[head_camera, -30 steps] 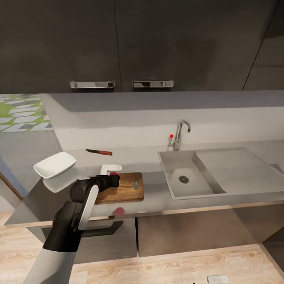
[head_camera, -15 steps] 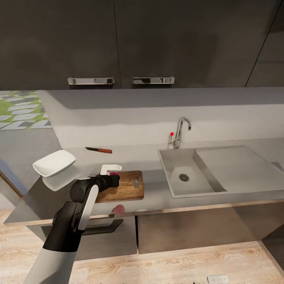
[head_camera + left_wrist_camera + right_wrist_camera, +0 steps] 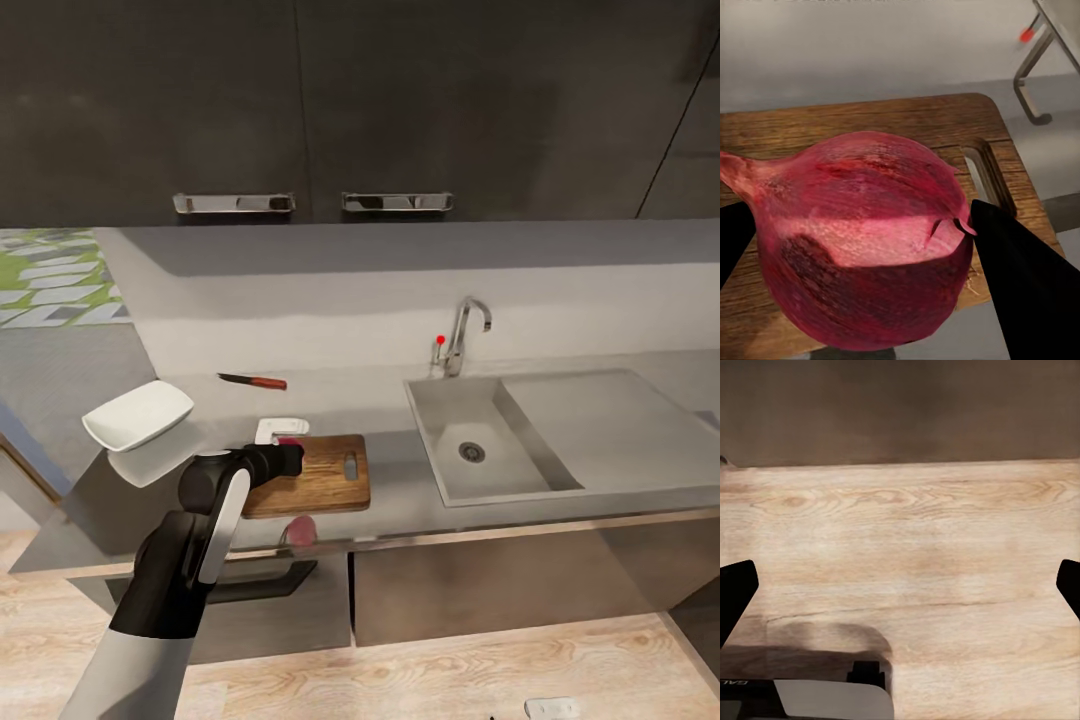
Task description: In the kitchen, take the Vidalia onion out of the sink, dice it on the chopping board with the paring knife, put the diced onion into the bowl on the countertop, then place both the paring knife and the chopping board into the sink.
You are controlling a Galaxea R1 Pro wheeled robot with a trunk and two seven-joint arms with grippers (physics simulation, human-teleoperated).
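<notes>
Red-purple onion (image 3: 862,240) over wooden chopping board (image 3: 870,124).

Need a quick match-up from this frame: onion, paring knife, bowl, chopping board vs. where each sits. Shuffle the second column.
1. onion
2. paring knife
3. bowl
4. chopping board

A. at the countertop's left end
B. lying on the countertop behind the board, near the wall
C. between the left gripper's fingers
D. flat on the countertop, left of the sink

Pairs: 1-C, 2-B, 3-A, 4-D

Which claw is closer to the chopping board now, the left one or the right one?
Left. The left claw holds the onion just over the chopping board. The right claw faces the wooden floor, away from the board.
</notes>
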